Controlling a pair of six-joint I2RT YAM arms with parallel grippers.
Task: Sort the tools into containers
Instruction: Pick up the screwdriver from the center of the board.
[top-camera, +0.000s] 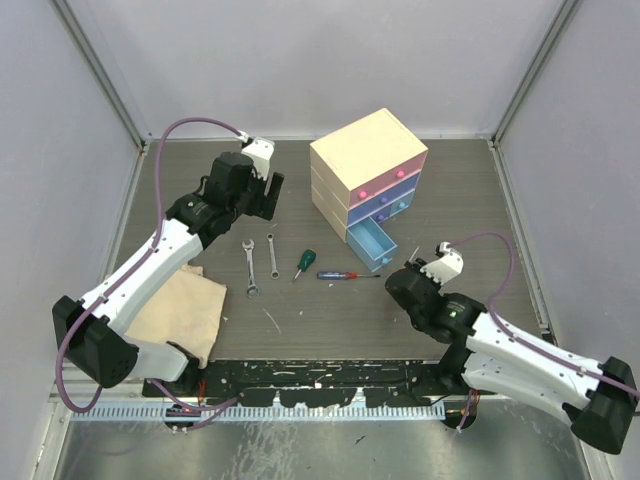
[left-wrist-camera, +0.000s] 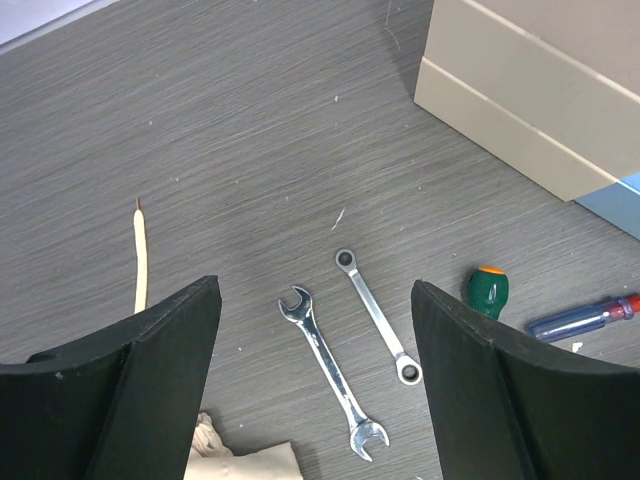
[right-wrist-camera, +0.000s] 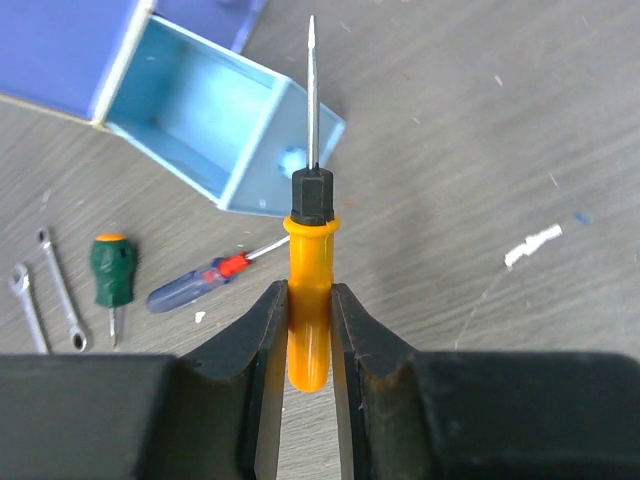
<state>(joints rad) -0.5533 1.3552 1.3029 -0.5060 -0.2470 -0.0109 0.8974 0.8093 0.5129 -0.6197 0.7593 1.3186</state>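
Note:
My right gripper (right-wrist-camera: 309, 292) is shut on an orange-handled screwdriver (right-wrist-camera: 308, 250), held above the table with its shaft pointing past the open, empty blue drawer (right-wrist-camera: 200, 120). From above this gripper (top-camera: 400, 272) hangs just right of that drawer (top-camera: 373, 243) of the cream chest (top-camera: 368, 160); the pink drawer (top-camera: 365, 188) and purple drawer (top-camera: 385, 207) are closed. My left gripper (left-wrist-camera: 315, 290) is open and empty, high above two silver wrenches (left-wrist-camera: 330, 370) (left-wrist-camera: 378, 315). A green-handled screwdriver (top-camera: 302, 264) and a blue-and-red-handled screwdriver (top-camera: 338, 274) lie on the table. The pliers are out of view.
A beige cloth (top-camera: 180, 310) lies at the front left under the left arm. A thin pale stick (left-wrist-camera: 141, 262) lies on the table. A small white scrap (right-wrist-camera: 532, 246) lies to the right. Grey walls enclose the table.

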